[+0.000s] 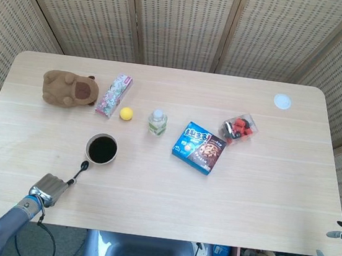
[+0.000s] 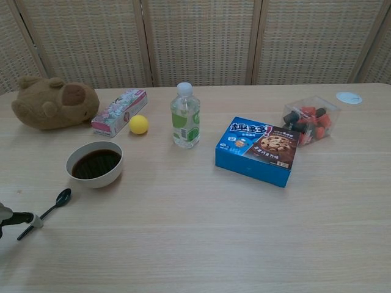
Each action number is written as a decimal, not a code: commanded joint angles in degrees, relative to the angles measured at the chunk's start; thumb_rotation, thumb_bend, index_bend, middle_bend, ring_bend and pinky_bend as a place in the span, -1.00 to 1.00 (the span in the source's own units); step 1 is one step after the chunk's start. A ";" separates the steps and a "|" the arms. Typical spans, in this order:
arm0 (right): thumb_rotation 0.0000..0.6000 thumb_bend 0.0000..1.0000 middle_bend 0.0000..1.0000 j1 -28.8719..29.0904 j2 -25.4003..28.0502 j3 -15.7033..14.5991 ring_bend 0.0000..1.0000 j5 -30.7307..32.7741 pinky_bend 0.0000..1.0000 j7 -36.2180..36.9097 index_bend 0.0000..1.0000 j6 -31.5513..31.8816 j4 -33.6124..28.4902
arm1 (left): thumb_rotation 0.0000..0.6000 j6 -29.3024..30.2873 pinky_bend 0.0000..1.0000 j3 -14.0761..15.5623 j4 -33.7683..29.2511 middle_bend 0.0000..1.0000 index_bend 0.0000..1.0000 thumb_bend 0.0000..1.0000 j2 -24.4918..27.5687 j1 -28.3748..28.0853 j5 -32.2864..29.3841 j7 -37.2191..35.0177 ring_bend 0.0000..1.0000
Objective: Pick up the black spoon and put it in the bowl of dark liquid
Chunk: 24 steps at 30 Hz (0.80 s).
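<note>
The black spoon (image 1: 80, 169) (image 2: 54, 205) lies slanted on the table, its bowl end just below the white bowl of dark liquid (image 1: 101, 149) (image 2: 95, 163). My left hand (image 1: 49, 187) sits at the table's near left edge with its fingers curled in. It pushes the spoon's handle: one white-tipped fingertip (image 2: 35, 222) lies over the handle, and the handle's end pokes out past it. The rest of that hand is cut off in the chest view. My right hand (image 1: 341, 237) hangs off the table's near right corner, fingers apart, holding nothing.
Along the back stand a brown plush animal (image 1: 68, 88), a pink packet (image 1: 114, 95), a yellow ball (image 1: 126, 113) and a small water bottle (image 2: 185, 116). A blue biscuit box (image 2: 257, 149), a clear tub of sweets (image 2: 310, 118) and a white lid (image 1: 282, 102) lie to the right.
</note>
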 commanded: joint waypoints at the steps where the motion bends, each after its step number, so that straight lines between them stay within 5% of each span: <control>1: 1.00 -0.40 -0.32 0.00 0.00 0.00 -0.56 0.00 -0.37 -0.01 -0.05 -0.02 -0.01 | 1.00 -0.11 -0.05 0.13 0.39 0.30 -0.82 0.77 0.34 -0.01 -0.39 -0.29 -0.07; 24: 1.00 -0.40 -0.32 -0.60 0.27 0.09 -0.56 0.19 -0.37 -0.39 -0.05 0.56 -0.60 | 1.00 -3.09 -0.05 -3.22 6.18 0.29 -0.82 0.77 1.94 -2.10 -5.53 -4.24 -0.07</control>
